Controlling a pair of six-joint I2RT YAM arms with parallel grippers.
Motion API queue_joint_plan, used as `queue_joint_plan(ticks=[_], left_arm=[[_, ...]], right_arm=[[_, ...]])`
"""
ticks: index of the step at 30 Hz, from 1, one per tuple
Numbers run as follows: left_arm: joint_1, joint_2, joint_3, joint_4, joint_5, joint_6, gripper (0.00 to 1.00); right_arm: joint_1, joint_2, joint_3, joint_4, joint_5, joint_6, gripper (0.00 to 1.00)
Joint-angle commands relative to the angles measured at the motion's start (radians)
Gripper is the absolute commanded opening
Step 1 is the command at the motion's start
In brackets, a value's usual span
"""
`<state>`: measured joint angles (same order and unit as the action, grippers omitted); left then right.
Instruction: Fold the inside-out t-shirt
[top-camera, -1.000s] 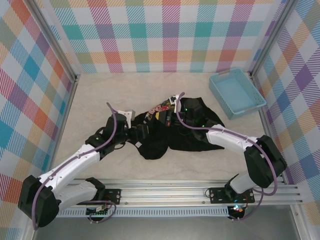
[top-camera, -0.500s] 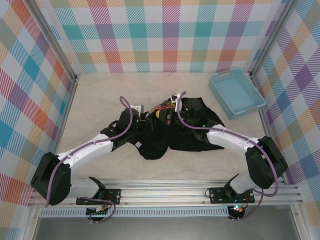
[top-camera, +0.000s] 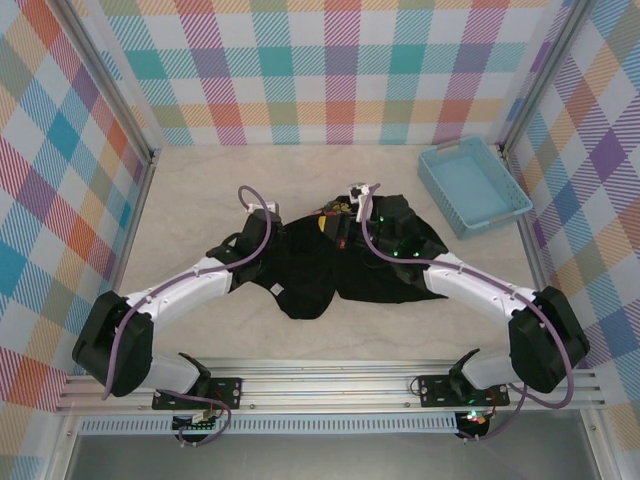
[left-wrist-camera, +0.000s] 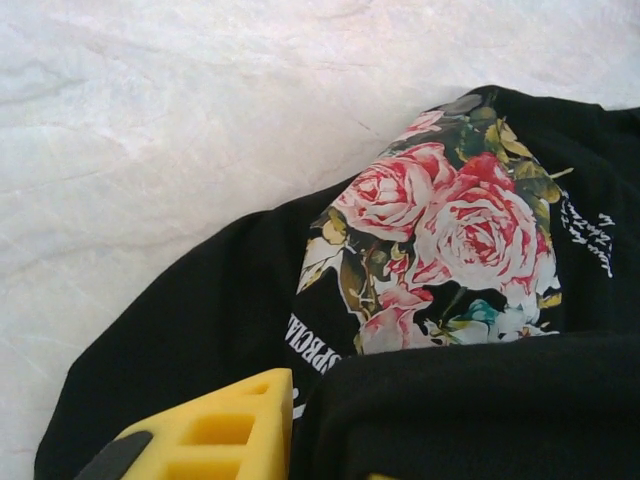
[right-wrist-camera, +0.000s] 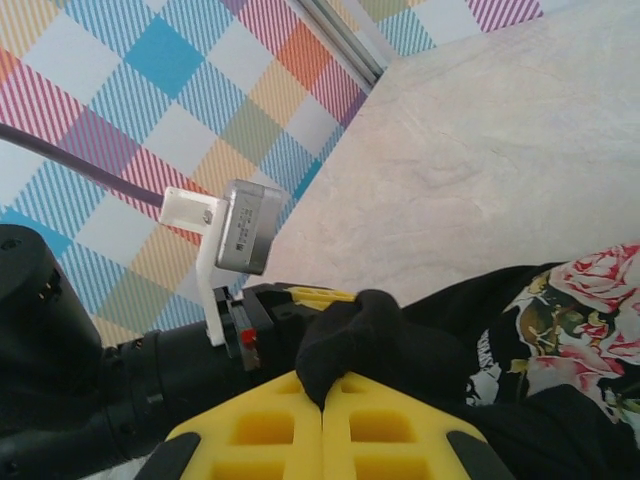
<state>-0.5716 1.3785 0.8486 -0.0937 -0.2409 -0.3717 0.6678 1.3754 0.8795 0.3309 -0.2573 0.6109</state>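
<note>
The inside-out t-shirt (top-camera: 330, 270) is black and lies crumpled in the middle of the table. Its rose print (left-wrist-camera: 440, 240) faces up at the back edge (top-camera: 328, 212). My right gripper (right-wrist-camera: 322, 385) is shut on a raised black fold of the shirt (right-wrist-camera: 370, 335), near the print (top-camera: 326, 226). My left gripper (top-camera: 290, 234) has come in from the left and meets the same fold. Black cloth (left-wrist-camera: 470, 410) lies between its jaws, over its far finger, while its near yellow finger (left-wrist-camera: 215, 435) is bare. The left gripper's body (right-wrist-camera: 200, 345) stands right behind the fold.
A light blue tray (top-camera: 433, 192) sits at the back right corner. Plaid walls close off the table on three sides. Bare pale tabletop (top-camera: 200, 185) lies behind and to the left of the shirt, and in front of it (top-camera: 330, 335).
My left arm has reached right onto the shirt's left edge and its jaws have closed on the cloth. The right gripper has kept its hold and barely shifted.
</note>
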Motion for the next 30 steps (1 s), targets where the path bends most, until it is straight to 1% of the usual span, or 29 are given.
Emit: queue_joint_plan(ticks=[1, 3, 5, 7, 9, 13, 16, 18, 20, 21, 23, 25, 26, 27, 28, 30], left_arm=[[0.022, -0.052, 0.01, -0.068, 0.047, 0.022, 0.17], [0.027, -0.081, 0.005, -0.086, 0.099, 0.024, 0.16], [0.037, -0.116, -0.012, -0.084, 0.175, 0.027, 0.14], [0.052, -0.149, -0.022, -0.089, 0.258, 0.026, 0.1], [0.066, -0.175, -0.029, -0.081, 0.367, 0.037, 0.09], [0.073, -0.213, -0.049, -0.014, 0.611, 0.058, 0.1], [0.075, -0.227, -0.065, 0.04, 0.735, 0.054, 0.1], [0.075, -0.235, -0.083, 0.067, 0.783, 0.043, 0.1], [0.075, -0.243, -0.103, 0.07, 0.793, 0.036, 0.11], [0.075, -0.245, -0.109, 0.048, 0.767, 0.034, 0.11], [0.075, -0.243, -0.11, -0.033, 0.652, 0.027, 0.12], [0.075, -0.228, -0.11, -0.13, 0.492, 0.013, 0.13], [0.075, -0.221, -0.116, -0.15, 0.443, 0.008, 0.16], [0.075, -0.214, -0.123, -0.165, 0.407, -0.001, 0.22], [0.075, -0.21, -0.132, -0.162, 0.401, -0.005, 0.29], [0.073, -0.21, -0.155, -0.125, 0.461, -0.022, 0.42]], right_arm=[[0.006, -0.049, 0.006, -0.051, 0.074, -0.084, 0.0], [0.006, -0.054, 0.015, -0.095, 0.113, -0.115, 0.0], [0.006, -0.056, 0.018, -0.119, 0.144, -0.138, 0.0], [0.005, -0.052, 0.022, -0.137, 0.164, -0.157, 0.0], [0.006, -0.045, 0.025, -0.151, 0.177, -0.165, 0.0], [0.006, -0.017, 0.046, -0.177, 0.175, -0.169, 0.0], [0.005, 0.003, 0.056, -0.2, 0.183, -0.17, 0.0], [0.006, 0.007, 0.062, -0.222, 0.204, -0.179, 0.0], [0.004, 0.007, 0.068, -0.245, 0.224, -0.187, 0.0], [0.004, 0.006, 0.07, -0.251, 0.228, -0.19, 0.0], [0.006, 0.007, 0.072, -0.252, 0.217, -0.187, 0.0], [0.006, 0.013, 0.07, -0.24, 0.189, -0.171, 0.0], [0.006, 0.017, 0.067, -0.233, 0.177, -0.161, 0.0], [0.006, 0.023, 0.063, -0.22, 0.167, -0.147, 0.0], [0.006, 0.028, 0.059, -0.206, 0.157, -0.135, 0.0], [0.006, 0.039, 0.052, -0.182, 0.141, -0.108, 0.0]])
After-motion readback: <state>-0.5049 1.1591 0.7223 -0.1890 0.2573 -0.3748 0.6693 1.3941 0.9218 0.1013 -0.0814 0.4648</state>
